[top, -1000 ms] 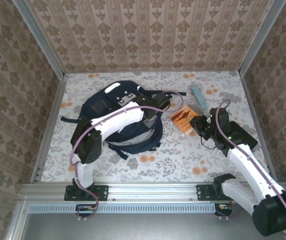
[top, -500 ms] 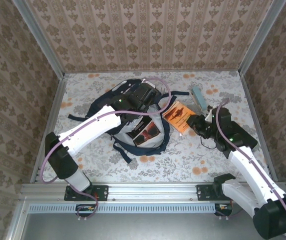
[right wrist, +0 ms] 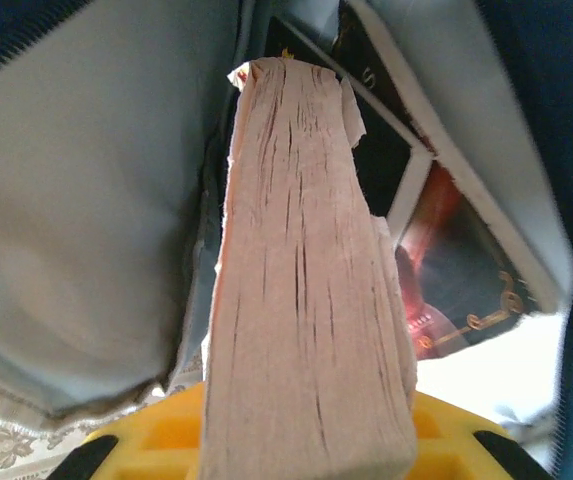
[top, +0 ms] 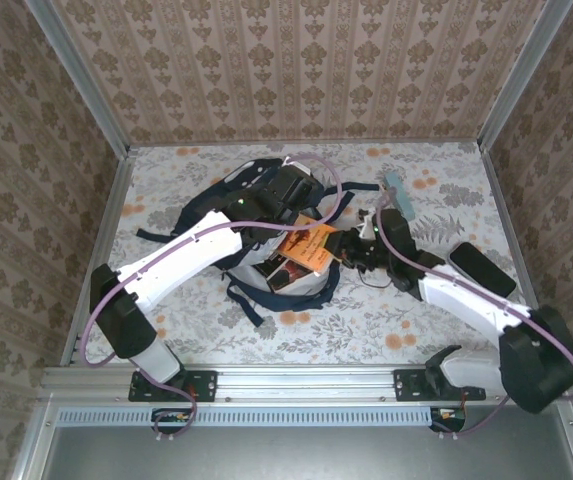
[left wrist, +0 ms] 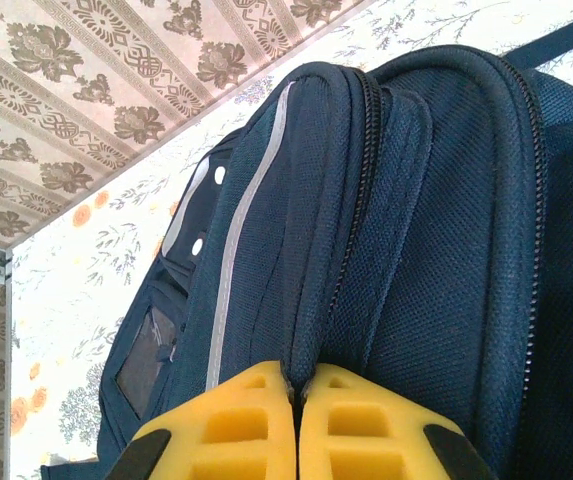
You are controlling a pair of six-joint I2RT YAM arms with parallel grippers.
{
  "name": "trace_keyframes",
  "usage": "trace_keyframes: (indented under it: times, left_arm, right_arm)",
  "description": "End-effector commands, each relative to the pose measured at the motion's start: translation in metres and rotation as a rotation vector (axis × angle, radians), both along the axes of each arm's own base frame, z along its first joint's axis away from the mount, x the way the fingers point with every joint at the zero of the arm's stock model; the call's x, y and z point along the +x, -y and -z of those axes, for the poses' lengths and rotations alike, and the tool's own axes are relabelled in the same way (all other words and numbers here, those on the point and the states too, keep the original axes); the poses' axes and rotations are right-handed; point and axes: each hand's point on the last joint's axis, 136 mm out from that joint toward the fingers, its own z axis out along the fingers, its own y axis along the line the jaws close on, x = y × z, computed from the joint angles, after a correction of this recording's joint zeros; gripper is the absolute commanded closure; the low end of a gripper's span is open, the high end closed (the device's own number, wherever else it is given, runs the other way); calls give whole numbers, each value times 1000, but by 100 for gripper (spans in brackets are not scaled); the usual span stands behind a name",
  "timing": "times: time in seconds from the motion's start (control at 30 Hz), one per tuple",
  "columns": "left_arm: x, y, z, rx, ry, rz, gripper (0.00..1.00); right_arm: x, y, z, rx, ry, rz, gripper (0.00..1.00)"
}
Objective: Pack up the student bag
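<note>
An orange book (top: 309, 243) is held at the mouth of the student bag (left wrist: 446, 200).
The right gripper (right wrist: 306, 445) clamps the book, its cover print unreadable from above. The right wrist view adds its page edge and a dark book (right wrist: 456, 285) inside, gold lettering illegible. Farther on, mid-table (top: 366, 315), the left gripper (left wrist: 294, 390) pinches the bag's zip seam beside a pale stripe.
</note>
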Motion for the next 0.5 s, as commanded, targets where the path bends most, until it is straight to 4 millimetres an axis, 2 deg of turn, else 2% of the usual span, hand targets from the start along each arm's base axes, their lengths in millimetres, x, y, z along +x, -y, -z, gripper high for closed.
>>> trace_keyframes:
  times: [0.0, 0.1, 0.27, 0.47]
  left_arm:
    - [1, -2, -61, -208, 144, -53, 95]
    - [0, -5, -63, -233, 144, -62, 95]
    - [1, -9, -62, -260, 137, -86, 96]
    - [6, -21, -62, -315, 113, -130, 95]
  right_arm:
    - [29, -32, -59, 134, 144, -6, 79]
    - [46, -52, -49, 164, 124, 13, 79]
    - [70, -80, -52, 234, 188, 78, 79]
    - [99, -103, -17, 208, 140, 148, 79]
